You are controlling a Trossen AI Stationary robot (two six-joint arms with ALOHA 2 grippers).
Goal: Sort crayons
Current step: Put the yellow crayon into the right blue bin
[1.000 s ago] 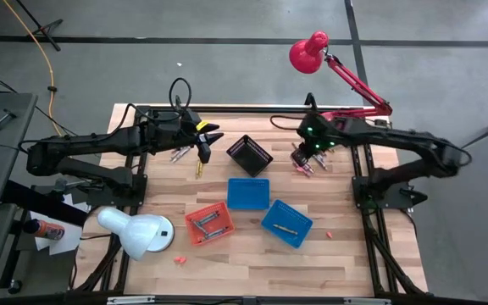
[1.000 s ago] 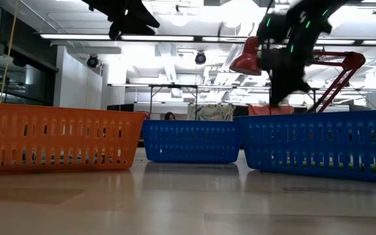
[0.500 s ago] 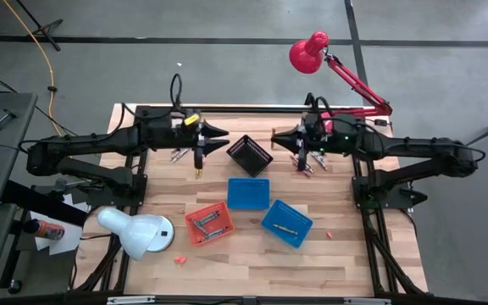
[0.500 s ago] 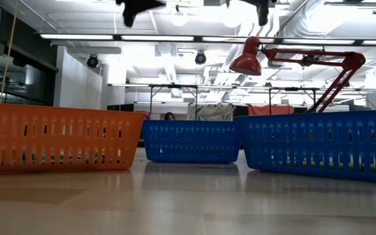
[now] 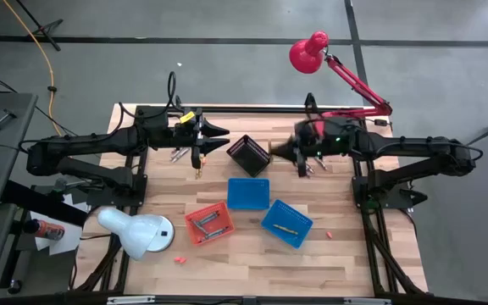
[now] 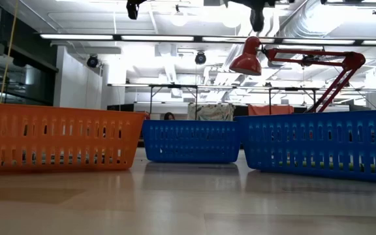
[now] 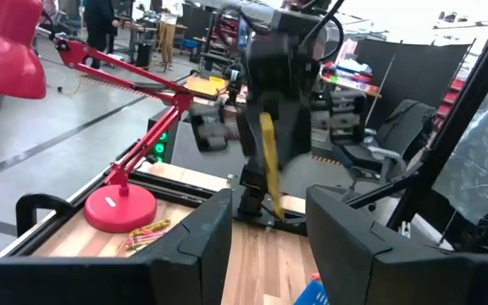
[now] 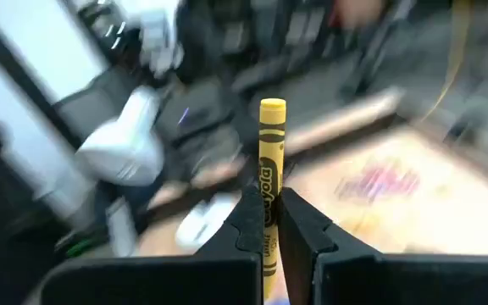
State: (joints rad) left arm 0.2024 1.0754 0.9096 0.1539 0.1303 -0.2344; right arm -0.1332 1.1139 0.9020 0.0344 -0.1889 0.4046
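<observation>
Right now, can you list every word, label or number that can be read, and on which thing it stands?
Little can be read for certain.
The yellow crayon in the right gripper: dark print runs along its wrapper, and "ayola", of "Crayola", can be read.
The baskets and the red lamp: no text shows.

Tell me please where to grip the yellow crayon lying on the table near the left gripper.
Grip the yellow crayon at its middle, coming straight down from above. It lies flat on the table, apart from other things, so fingers can close across its thin width.
</observation>
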